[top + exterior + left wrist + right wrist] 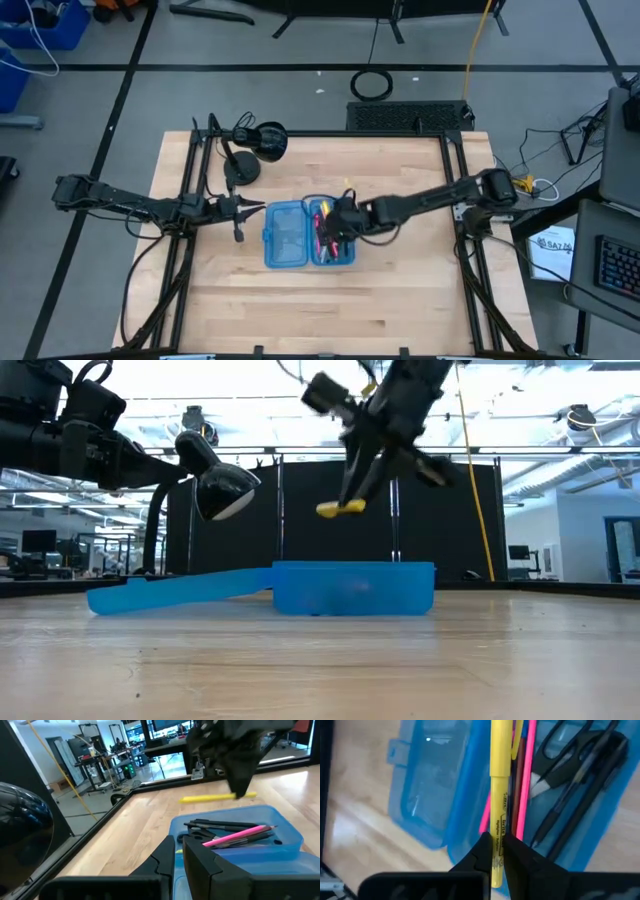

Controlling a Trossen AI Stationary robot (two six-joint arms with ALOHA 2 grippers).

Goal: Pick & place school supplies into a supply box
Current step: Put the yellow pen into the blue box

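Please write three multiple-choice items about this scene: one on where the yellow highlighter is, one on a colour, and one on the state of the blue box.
1. Where is the yellow highlighter?
A. Lying on the bare table
B. Held by the right gripper above the supply box
C. Held by the left gripper

2. What colour is the slim pen lying on top of the dark pens in the box?
A. Pink
B. Green
C. White

3. In what state is the supply box?
A. Shut and latched
B. Standing on its end
C. Open, both halves flat on the table

Answers:
1 B: the right wrist view shows its fingers clamped on the yellow barrel, and the low view shows it above the box.
2 A: the left wrist view shows a pink pen across the dark ones.
3 C: the high view shows two halves side by side, one nearly bare, one filled.
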